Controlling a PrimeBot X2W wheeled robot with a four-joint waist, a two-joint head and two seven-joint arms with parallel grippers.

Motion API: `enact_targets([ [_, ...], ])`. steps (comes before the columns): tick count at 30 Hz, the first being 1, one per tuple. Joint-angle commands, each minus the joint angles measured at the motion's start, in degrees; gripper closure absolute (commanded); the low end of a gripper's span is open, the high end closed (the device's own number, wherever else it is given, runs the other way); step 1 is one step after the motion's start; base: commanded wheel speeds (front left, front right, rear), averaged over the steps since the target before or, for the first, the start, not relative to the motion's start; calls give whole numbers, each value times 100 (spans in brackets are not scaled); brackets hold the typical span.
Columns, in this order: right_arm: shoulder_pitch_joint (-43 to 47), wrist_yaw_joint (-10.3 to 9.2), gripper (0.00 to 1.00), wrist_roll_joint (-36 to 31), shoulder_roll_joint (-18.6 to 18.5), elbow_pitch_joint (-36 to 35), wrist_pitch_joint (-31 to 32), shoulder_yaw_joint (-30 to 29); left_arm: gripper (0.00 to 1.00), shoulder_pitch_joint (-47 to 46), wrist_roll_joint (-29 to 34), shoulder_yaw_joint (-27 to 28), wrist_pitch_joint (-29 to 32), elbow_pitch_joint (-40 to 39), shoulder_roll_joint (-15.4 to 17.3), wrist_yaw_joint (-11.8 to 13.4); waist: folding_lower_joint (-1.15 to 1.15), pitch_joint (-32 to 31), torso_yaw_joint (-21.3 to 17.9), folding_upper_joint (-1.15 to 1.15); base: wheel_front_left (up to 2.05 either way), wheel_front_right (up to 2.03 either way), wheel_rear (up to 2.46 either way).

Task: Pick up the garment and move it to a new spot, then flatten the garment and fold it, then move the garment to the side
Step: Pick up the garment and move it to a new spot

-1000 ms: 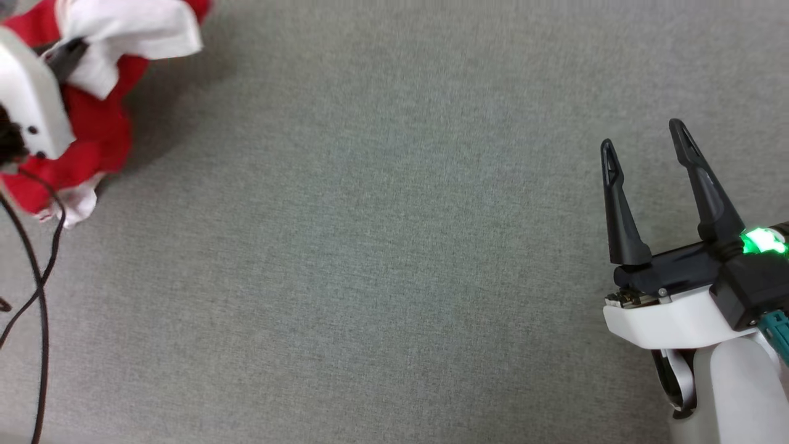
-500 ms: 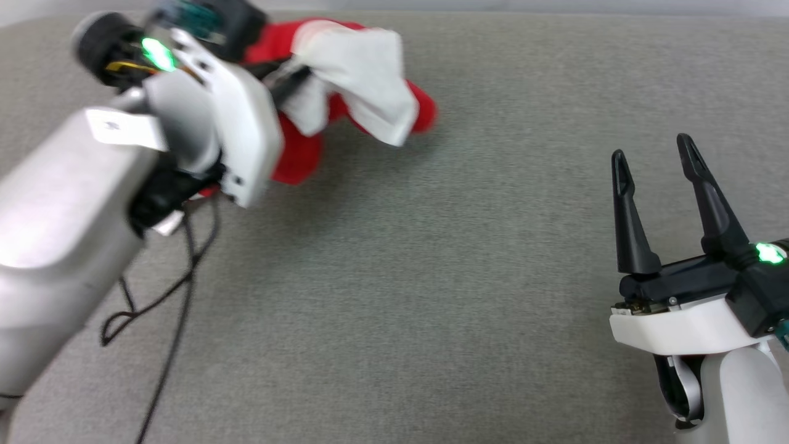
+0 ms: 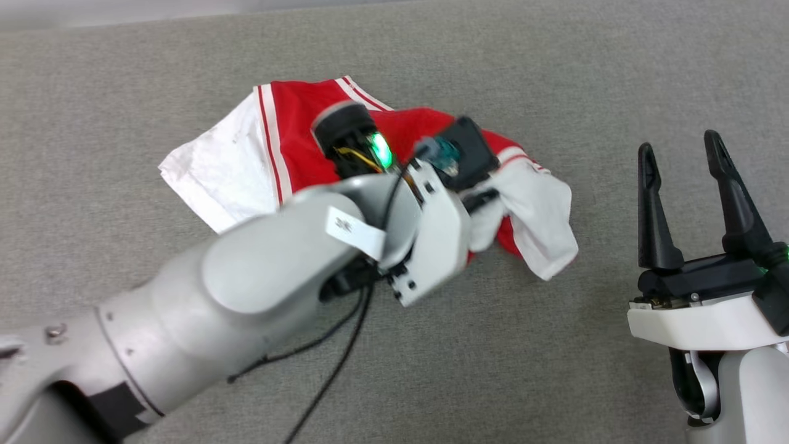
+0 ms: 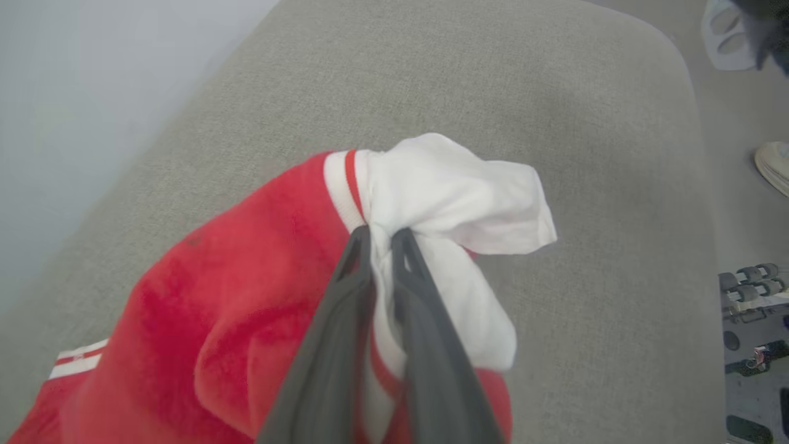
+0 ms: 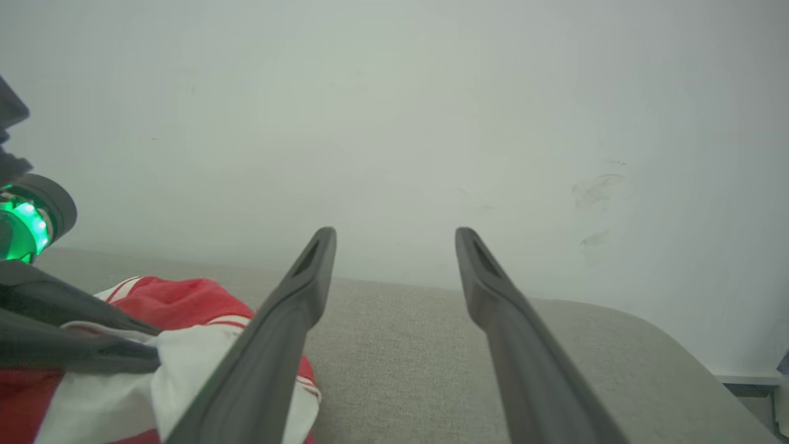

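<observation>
In the head view the garment (image 3: 296, 117) lies crumpled on the grey padded surface (image 3: 555, 370), left of centre. One white sleeve (image 3: 216, 172) is spread flat to the left, with red-and-white trim beside it. The left arm (image 3: 259, 277) crosses over the garment from the lower left, a black cable (image 3: 333, 382) dangling beneath it, and its wrist housing hides most of the left gripper (image 3: 479, 198). The left wrist view supplies what is hidden there: the two fingers (image 4: 348, 290) are almost together, pinching a gather of the other white sleeve (image 4: 456, 191) at the striped seam, with red cloth trailing down-left. At the far right the right gripper (image 3: 679, 143) stands well apart from the garment, spread wide and holding nothing. Its own wrist view looks between the prongs at a pale wall (image 5: 394, 92), with the garment's edge low at the left.
</observation>
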Motion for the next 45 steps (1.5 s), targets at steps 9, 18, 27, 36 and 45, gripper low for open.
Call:
enact_targets([
  [9, -32, -4, 0, 42, 12, 9, -14, -52, 100, 1186, 335, -227, 641, 104, -590, -1, 0, 145, -204, 0, 0, 0, 0],
  [18, 117, -4, 0, -43, 11, 159, -14, -68, 0, 1430, 462, -228, -108, 414, -736, -1, 0, -109, -87, 0, 0, 0, 0],
  [27, 483, -4, 0, -137, 12, 440, -14, -53, 0, 1594, 793, 332, -2191, 797, -706, 554, 0, -761, 204, 0, 0, 0, 0],
  [36, 780, -4, 0, -133, 11, 631, -14, -98, 0, 2307, 1037, 1328, -3144, 526, -118, 1869, 0, -1165, 442, 0, 0, 0, 0],
  [45, 956, -5, 0, -147, 9, 743, -14, -157, 0, 3814, 1985, 3218, -3168, -792, 367, 2976, 0, -1412, 619, 0, 0, 0, 0],
])
